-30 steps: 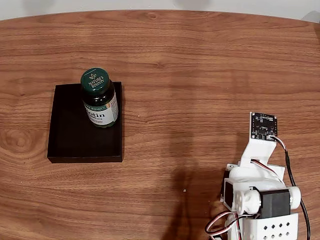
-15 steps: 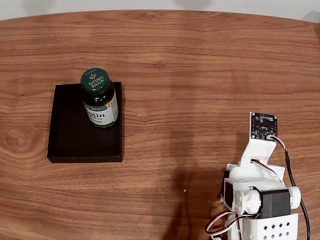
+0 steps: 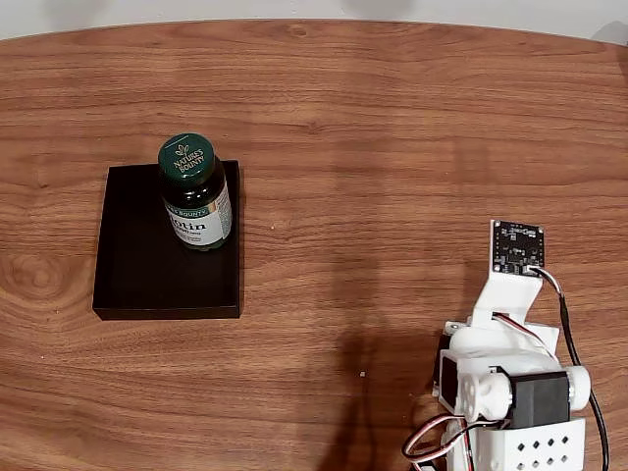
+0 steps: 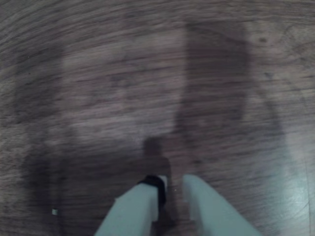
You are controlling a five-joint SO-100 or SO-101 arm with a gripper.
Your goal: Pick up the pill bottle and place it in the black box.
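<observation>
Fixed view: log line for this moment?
amber green-capped pill bottle: upright in matte black box | gripper: jaws near-closed, empty | arm: apart

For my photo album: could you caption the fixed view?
Pill bottle standing upright in the black box on a wooden table, robot arm folded nearby.

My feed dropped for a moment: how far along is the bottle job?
It looks done: the pill bottle stands upright in the black box, near its upper right corner in the fixed view. Nothing is in hand; the gripper hangs nearly shut and empty over bare table, the arm folded at lower right. Nothing visible is left.
</observation>
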